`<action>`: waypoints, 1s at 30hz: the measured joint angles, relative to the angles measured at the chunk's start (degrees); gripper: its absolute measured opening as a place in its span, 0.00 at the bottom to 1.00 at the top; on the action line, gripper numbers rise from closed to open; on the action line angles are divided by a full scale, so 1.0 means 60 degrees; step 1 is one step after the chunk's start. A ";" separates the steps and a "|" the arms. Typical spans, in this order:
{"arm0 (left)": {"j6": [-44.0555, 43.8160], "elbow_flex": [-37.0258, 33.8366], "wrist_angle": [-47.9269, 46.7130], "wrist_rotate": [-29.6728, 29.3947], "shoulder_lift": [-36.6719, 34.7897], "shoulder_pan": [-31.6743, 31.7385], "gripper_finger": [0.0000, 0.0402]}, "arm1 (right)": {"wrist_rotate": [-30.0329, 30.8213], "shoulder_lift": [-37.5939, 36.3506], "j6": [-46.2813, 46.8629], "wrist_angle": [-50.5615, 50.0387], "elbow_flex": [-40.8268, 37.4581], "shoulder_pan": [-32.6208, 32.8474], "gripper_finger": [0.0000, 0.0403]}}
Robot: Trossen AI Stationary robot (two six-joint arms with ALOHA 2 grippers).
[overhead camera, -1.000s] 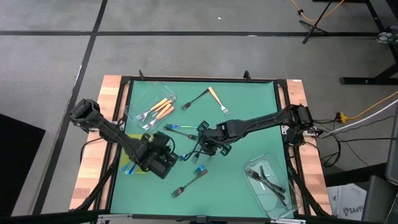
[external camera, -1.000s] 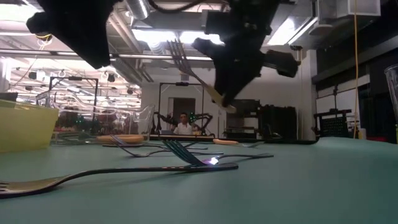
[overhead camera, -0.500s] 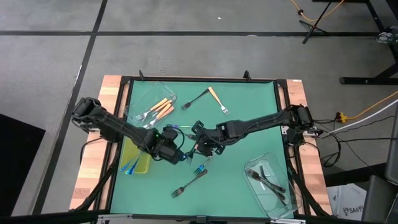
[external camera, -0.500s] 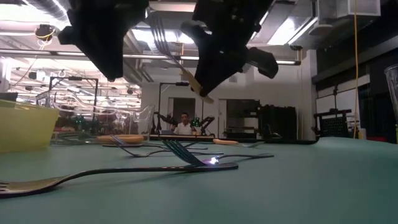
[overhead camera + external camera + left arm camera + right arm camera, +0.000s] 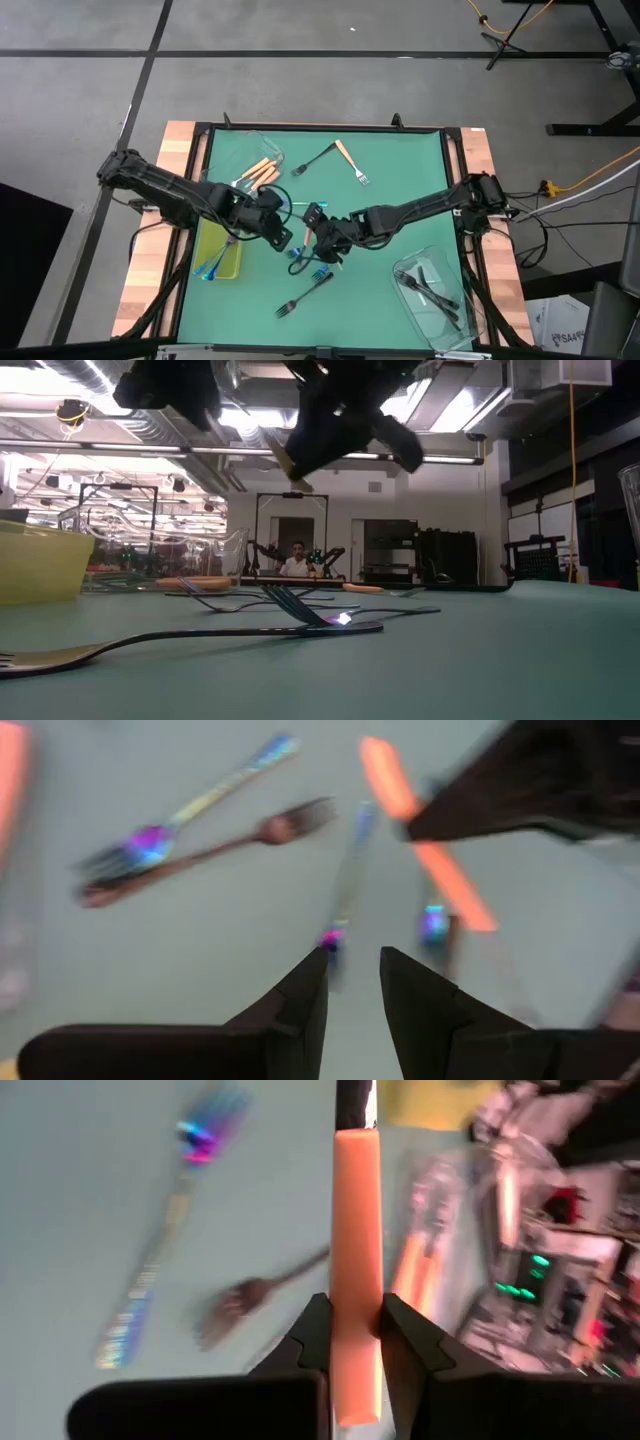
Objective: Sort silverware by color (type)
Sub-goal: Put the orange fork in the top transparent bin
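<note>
My right gripper (image 5: 323, 236) hangs over the table's middle, shut on an orange-handled fork (image 5: 357, 1230). My left gripper (image 5: 276, 226) hovers just to its left, fingers a little open (image 5: 352, 965) and holding nothing. Iridescent forks (image 5: 300, 256) and a dark fork (image 5: 305, 293) lie flat on the green mat below them. A dark fork and an orange-handled fork (image 5: 345, 158) lie near the far edge. The far-left clear tub (image 5: 240, 160) holds orange-handled forks, the yellow-green tray (image 5: 222, 262) iridescent ones, and the near-right clear tub (image 5: 438, 290) dark ones. My right gripper pinches the fork's orange handle (image 5: 357, 1342) between its two fingers (image 5: 312, 1330). The handle runs across the fingers, and its free end (image 5: 287, 463) slants out below the gripper. The fork is lifted clear of the table.
The two grippers are close together over the scattered forks. Black rails and wooden strips frame the green mat (image 5: 400, 170), which is bare at the far right. Beyond the table, in the low view, a person (image 5: 296, 563) sits far back in the room.
My left gripper has swung away from the yellow-green tray toward the table's middle and far edge, rising. My right gripper, carrying the orange-handled fork, has moved up and a little toward the left and near edges. The forks on the mat have stayed put.
</note>
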 joint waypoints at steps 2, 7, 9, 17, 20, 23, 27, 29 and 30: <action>-0.0011 0.0000 0.0421 0.0410 -0.0024 0.0116 0.22 | 0.0365 0.0000 -0.0030 0.0370 0.0000 -0.0025 0.10; -0.0039 0.0000 0.0819 0.1091 -0.0024 0.0377 0.22 | 0.0828 0.0000 -0.0053 0.1142 0.0000 -0.0025 0.10; -0.0089 -0.0001 0.0867 0.1182 -0.0024 0.0459 0.22 | 0.0825 0.0000 -0.0055 0.1421 0.0000 -0.0025 0.10; -0.0251 0.0001 0.1236 0.1437 -0.0024 0.0685 0.22 | 0.0813 -0.0004 -0.0066 0.1928 0.0004 -0.0025 0.10; -0.0294 0.0000 0.1435 0.1440 -0.0024 0.0686 0.22 | 0.0810 -0.0004 -0.0066 0.1931 0.0004 -0.0025 0.10; -0.0302 0.0001 0.1660 0.1577 -0.0024 0.0686 0.22 | 0.0810 -0.0004 -0.0066 0.1927 0.0004 -0.0025 0.10; -0.0434 0.0002 0.1683 0.1654 -0.0024 0.0686 0.22 | 0.0810 -0.0004 -0.0065 0.1928 0.0004 -0.0025 0.10; -0.0547 0.0003 0.1683 0.1654 -0.0024 0.0679 0.22 | 0.0810 -0.0004 -0.0062 0.1927 0.0004 -0.0025 0.10; -0.0550 0.0003 0.1683 0.1662 -0.0024 0.0679 0.22 | 0.0810 -0.0004 -0.0062 0.1927 0.0004 -0.0025 0.10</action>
